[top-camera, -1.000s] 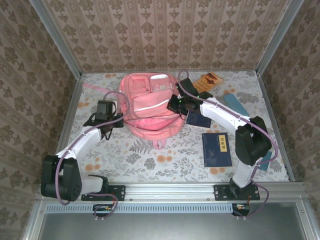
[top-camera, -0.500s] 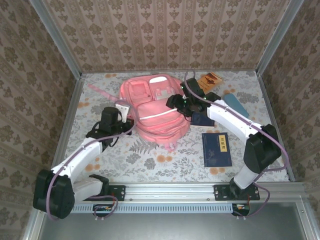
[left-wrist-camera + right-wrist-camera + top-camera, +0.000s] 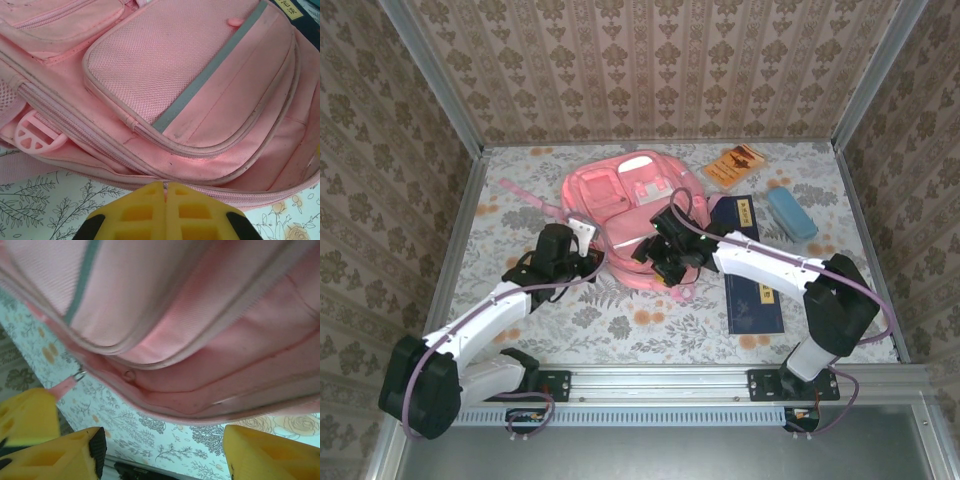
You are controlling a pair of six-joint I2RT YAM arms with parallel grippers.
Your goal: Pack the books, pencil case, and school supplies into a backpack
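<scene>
Packing progress: I judge nothing is in yet. The backpack lies flat on the table, and I see an open mouth on it.
Waiting outside: the orange booklet, one navy book, a second navy book and the pencil case all rest on the table.
Left gripper: clenched, its pads pressed together with a pink zipper pull between them.
Right gripper: released, fingers spread wide, grasping nothing.
Backpack from the left gripper: directly ahead. The bag's near seam is just at the tips and the front pocket is beyond.
Backpack from the right gripper: its lower edge sits just ahead of the open fingers. I cannot tell whether they touch it.
Books from the right gripper: back along its own arm, with the second navy book partly under the forearm. The booklet and pencil case are well apart, off to its outer side.
Still to do: I judge all of the packing.
</scene>
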